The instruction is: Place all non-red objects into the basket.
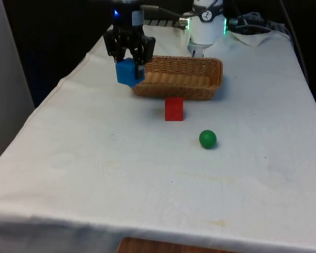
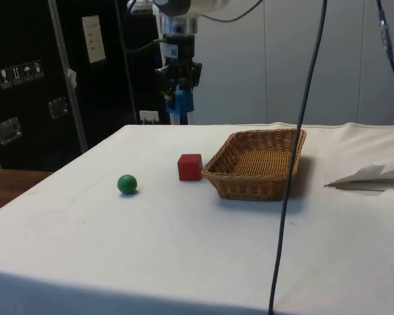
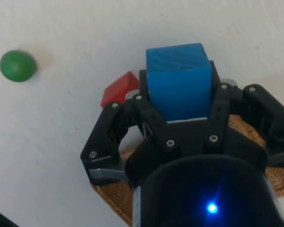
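Hanging in the air above the worktop (image 1: 121, 179), the claw (image 1: 127, 66) grips a blue cube (image 1: 129, 72) between its two fingers, closed against the cube's opposite sides. In the front view the cube sits just off the basket's corner on the front view's left, lifted clear of the white cloth. In the side view the claw (image 2: 179, 92) and blue cube (image 2: 181, 102) are well above the surface, beyond the red cube. In the wrist view the blue cube (image 3: 178, 80) juts out between the black fingers (image 3: 111, 137), with wicker visible beneath the claw (image 3: 180, 101).

The wicker basket (image 1: 210, 79) stands on the worktop at the far part of the cloth, oblong and shallow, with nothing seen inside it in the side view (image 2: 285, 141).

A red cube (image 1: 174, 109) rests on the cloth just in front of the basket, near it but apart; in the side view (image 2: 190, 167) it is beside the basket's corner.

A green ball (image 1: 207, 139) lies on the cloth nearer the front camera than the red cube, toward the front view's right, apart from it. It also shows in the side view (image 2: 127, 184) and the wrist view (image 3: 18, 65).
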